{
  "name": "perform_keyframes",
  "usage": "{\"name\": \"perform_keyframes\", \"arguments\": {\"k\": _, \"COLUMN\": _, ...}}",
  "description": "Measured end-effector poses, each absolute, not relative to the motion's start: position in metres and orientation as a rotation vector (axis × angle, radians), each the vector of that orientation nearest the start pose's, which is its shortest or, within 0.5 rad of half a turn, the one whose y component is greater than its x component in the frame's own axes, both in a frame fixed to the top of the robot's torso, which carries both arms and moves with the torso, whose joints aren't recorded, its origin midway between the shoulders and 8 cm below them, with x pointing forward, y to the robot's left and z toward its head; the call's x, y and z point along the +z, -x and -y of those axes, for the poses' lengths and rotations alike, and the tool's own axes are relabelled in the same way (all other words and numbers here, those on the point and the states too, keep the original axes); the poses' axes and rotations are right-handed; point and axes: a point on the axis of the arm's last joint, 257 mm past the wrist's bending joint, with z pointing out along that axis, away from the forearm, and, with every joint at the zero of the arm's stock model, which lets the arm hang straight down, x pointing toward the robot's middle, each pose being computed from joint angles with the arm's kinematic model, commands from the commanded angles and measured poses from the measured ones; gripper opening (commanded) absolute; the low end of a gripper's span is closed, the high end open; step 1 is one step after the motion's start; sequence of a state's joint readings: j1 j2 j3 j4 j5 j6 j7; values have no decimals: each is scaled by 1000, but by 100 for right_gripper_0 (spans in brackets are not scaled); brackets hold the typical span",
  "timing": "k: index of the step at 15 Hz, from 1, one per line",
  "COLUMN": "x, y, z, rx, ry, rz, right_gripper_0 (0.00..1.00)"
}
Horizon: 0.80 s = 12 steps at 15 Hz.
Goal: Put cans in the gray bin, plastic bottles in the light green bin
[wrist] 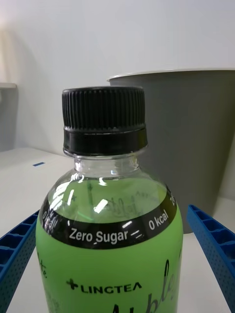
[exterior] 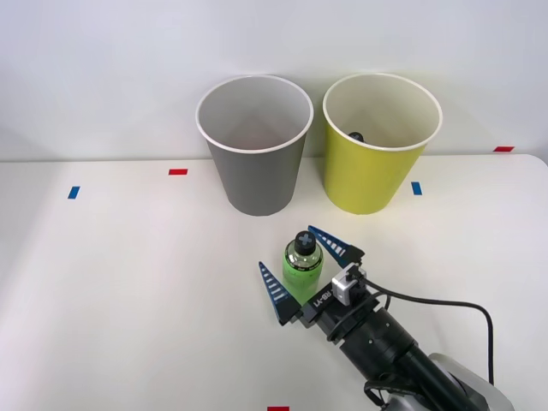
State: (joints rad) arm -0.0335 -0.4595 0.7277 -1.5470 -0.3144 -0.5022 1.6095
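Note:
A small plastic bottle (exterior: pixel 302 266) with green contents and a black cap stands upright on the white table, in front of the two bins. My right gripper (exterior: pixel 301 267) is open around it, one blue finger on each side, not pressing it. The right wrist view has the bottle (wrist: pixel 110 234) close up between the blue fingers (wrist: pixel 210 244), with the gray bin (wrist: pixel 191 142) behind it. The gray bin (exterior: pixel 254 145) stands at the back centre, and the light green bin (exterior: pixel 380 144) is to its right. A dark object (exterior: pixel 355 135) lies inside the light green bin.
Small blue and red tape marks (exterior: pixel 178 171) dot the table (exterior: pixel 128 282). A black cable (exterior: pixel 445 304) runs along my right arm. A white wall rises behind the bins.

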Motion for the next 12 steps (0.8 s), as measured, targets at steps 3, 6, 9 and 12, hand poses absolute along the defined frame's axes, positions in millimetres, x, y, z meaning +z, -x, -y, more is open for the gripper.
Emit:
{"name": "perform_keyframes", "arguments": {"k": 3, "x": -230, "y": -419, "z": 24, "rx": 487, "ry": 554, "rz": -1288, "right_gripper_0": 100}}
{"name": "perform_keyframes", "arguments": {"k": 6, "x": -230, "y": -421, "z": 21, "rx": 483, "ry": 557, "rz": -1291, "right_gripper_0": 47}}
{"name": "perform_keyframes", "arguments": {"k": 9, "x": -228, "y": -423, "z": 18, "rx": 473, "ry": 569, "rz": -1287, "right_gripper_0": 0}}
{"name": "perform_keyframes", "arguments": {"k": 12, "x": -230, "y": -425, "z": 21, "rx": 466, "ry": 570, "rz": -1294, "right_gripper_0": 0}}
